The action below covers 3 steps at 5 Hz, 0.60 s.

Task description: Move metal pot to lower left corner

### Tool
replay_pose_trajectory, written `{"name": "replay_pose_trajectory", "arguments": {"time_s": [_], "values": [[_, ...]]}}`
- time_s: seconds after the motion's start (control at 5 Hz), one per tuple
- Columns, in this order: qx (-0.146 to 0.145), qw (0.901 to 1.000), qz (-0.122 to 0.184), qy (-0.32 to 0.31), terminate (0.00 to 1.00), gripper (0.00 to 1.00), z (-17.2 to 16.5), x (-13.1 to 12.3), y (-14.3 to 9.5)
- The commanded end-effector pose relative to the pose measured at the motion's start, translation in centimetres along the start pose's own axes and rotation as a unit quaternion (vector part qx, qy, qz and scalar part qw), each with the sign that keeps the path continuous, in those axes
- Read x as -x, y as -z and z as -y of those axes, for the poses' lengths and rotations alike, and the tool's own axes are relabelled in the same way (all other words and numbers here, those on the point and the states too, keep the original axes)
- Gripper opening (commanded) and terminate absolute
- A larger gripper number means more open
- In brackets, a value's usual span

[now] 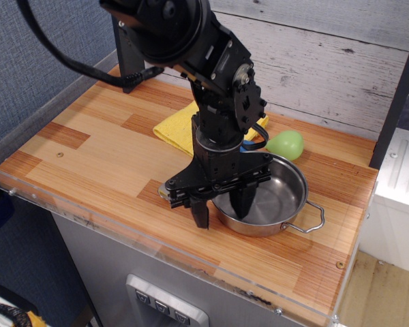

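Note:
The metal pot (276, 197) is a shiny, shallow round pot standing at the front right of the wood-plank table, with one wire loop handle (312, 221) pointing right. My gripper (221, 208) is down at the pot's left rim, jaws open. One finger (201, 213) is outside the wall and the other finger (243, 201) is inside the bowl. The lower left corner (17, 176) of the table, with a small screw (59, 154) and a clear acrylic rim, is bare and far to the left of the pot.
A metal spoon (165, 191) lies just left of the pot, mostly hidden by my gripper. A yellow cloth (174, 127) and a green egg-shaped object (286, 144) lie behind. A black post (126, 58) stands at the back left.

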<state>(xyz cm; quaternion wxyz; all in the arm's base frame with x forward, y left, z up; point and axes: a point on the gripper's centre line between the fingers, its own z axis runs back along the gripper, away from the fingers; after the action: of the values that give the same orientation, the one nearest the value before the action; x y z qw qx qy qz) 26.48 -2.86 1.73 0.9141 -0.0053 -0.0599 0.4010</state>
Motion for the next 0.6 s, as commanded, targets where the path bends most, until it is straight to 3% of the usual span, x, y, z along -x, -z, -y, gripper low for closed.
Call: {"name": "replay_pose_trajectory", "arguments": {"time_s": [0.0, 0.4], "values": [[0.011, 0.9998, 0.016, 0.004, 0.0, 0.0, 0.2, -0.6, -0.9], [0.017, 0.9996, 0.024, -0.001, 0.0, 0.0, 0.0, -1.4, -2.2]]}}
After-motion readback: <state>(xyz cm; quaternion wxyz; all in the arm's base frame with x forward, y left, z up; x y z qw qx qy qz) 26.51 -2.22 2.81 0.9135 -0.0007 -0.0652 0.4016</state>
